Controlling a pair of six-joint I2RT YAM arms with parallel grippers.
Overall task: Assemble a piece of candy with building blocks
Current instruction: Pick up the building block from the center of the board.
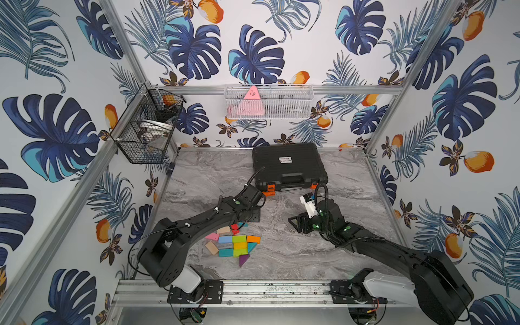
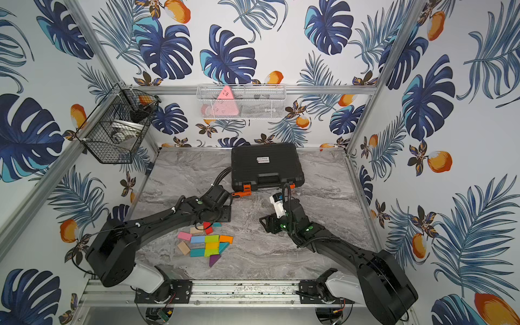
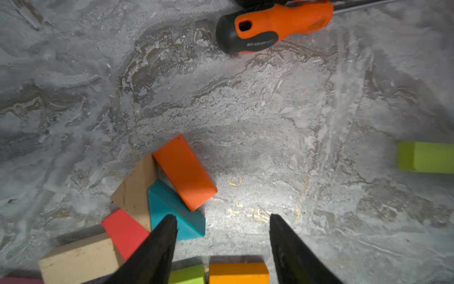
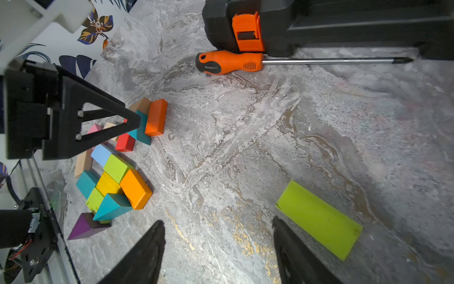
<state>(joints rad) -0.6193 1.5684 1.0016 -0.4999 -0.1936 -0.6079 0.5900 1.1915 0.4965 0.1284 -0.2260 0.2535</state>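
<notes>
left gripper (image 3: 222, 218): jaws stand apart with nothing between them. One fingertip overlaps the teal triangle in the wrist view; I cannot tell whether it touches.
right gripper (image 4: 218, 221): jaws apart and empty, over the bare table (image 4: 245, 147).
assembled group (image 1: 239, 244): coloured blocks lie flat and packed edge to edge, just behind the left fingertips toward that wrist, and well off to one side of the right gripper.
long green block (image 4: 319, 218): lies flat just outside one right finger, apart from the group. Its long axis runs oblique to the right gripper's closing line, so the wrist probably needs a turn before the jaws can span its short width.
orange block (image 3: 185, 172): sits just ahead of the left fingertip, touching the teal triangle. Its long axis slants away from the gripper, nearer to the reach direction than across it.
teal triangle (image 3: 169, 201): lies flat at the left fingertip, one corner tucked against the orange block.
handling: the blocks look like light, stiff painted wood with smooth faces that may slip. The best hold is likely mid-length on two parallel flat sides. A triangle's sloped faces would probably squeeze out of the jaws.
risk: the neighbours touch, so a closing finger could nudge them.
</notes>
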